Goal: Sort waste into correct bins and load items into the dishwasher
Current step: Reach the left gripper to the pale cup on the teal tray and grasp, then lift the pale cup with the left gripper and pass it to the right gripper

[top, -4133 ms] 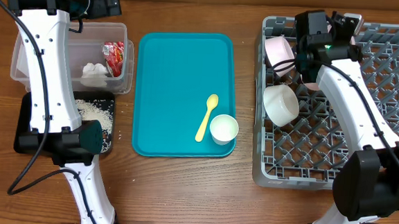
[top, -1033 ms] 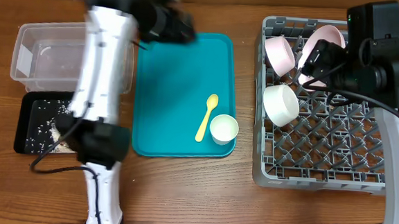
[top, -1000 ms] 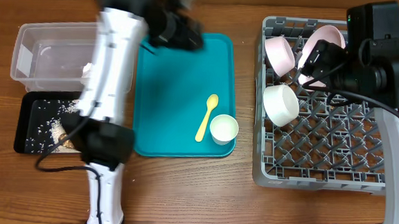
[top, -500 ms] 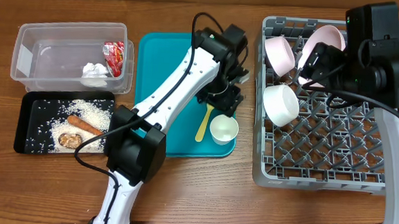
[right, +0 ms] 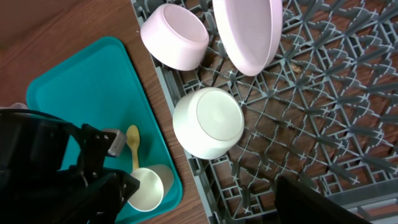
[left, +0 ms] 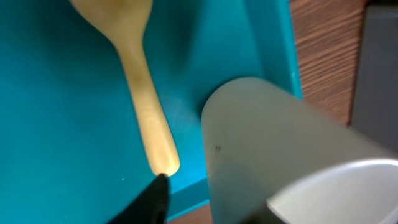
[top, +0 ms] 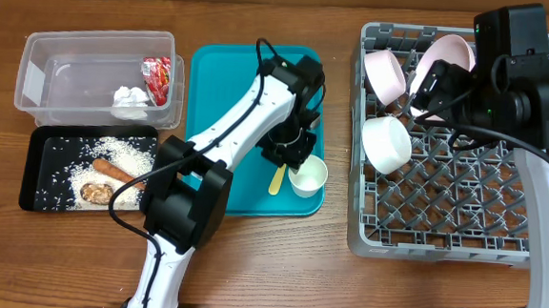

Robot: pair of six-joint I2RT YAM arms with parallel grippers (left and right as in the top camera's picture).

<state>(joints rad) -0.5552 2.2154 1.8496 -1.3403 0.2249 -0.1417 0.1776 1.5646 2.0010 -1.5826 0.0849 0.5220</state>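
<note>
Left gripper [top: 287,151], nearer the front of the teal tray [top: 223,94] than half a second ago, now covers the yellow spoon [top: 275,181] beside the small cup [top: 307,176]. Its jaws are partly open, though whether they are moving cannot be made out. Farther off, the right gripper [top: 429,87] stays above the dish rack [top: 443,212], its jaws wide open.
</note>
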